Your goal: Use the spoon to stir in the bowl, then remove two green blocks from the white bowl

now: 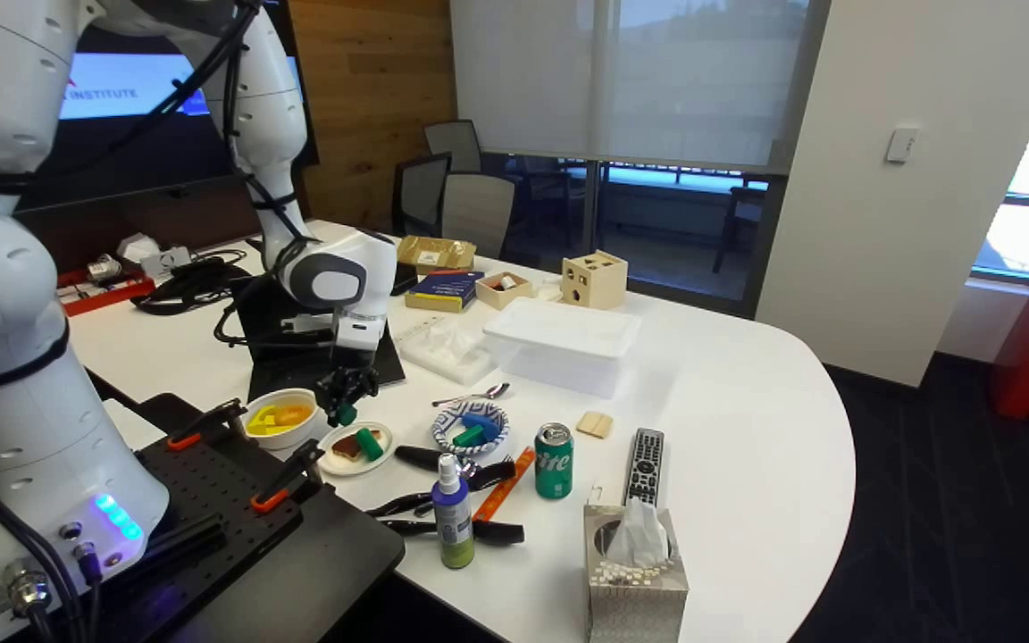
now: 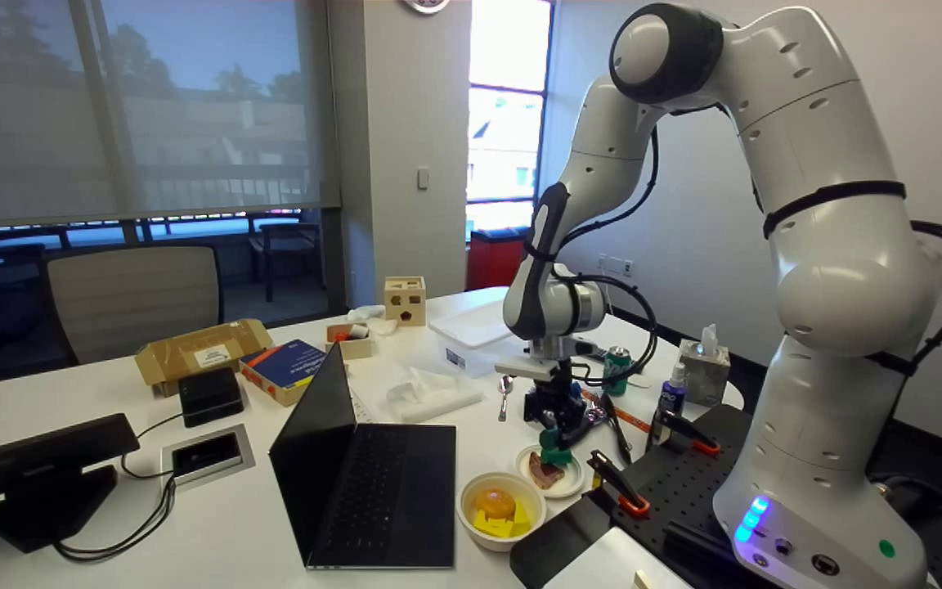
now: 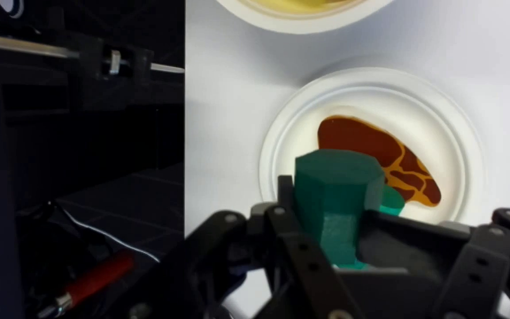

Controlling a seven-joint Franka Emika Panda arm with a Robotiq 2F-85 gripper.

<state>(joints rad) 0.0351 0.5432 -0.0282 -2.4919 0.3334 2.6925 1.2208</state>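
My gripper [image 1: 345,400] is shut on a green block [image 3: 337,190], which it holds above a shallow white plate [image 3: 463,128]. The held block also shows in both exterior views [image 1: 347,415] [image 2: 549,438]. On the plate lie a brown steak-like piece [image 3: 357,135] and a second green block [image 1: 370,444], partly hidden in the wrist view. Another green block [image 1: 469,436] lies with blue pieces in a blue-patterned bowl [image 1: 437,427]. The white bowl [image 2: 487,541] beside the plate holds yellow and orange pieces. The spoon [image 1: 472,396] lies on the table.
A laptop [image 2: 393,491] stands beside the white bowl. Black-handled utensils [image 1: 416,457], an orange strip [image 1: 504,485], a spray bottle [image 1: 453,518] and a green can [image 1: 555,463] crowd the near side. A lidded plastic box [image 1: 559,353] and tissue packet [image 1: 447,351] stand farther back.
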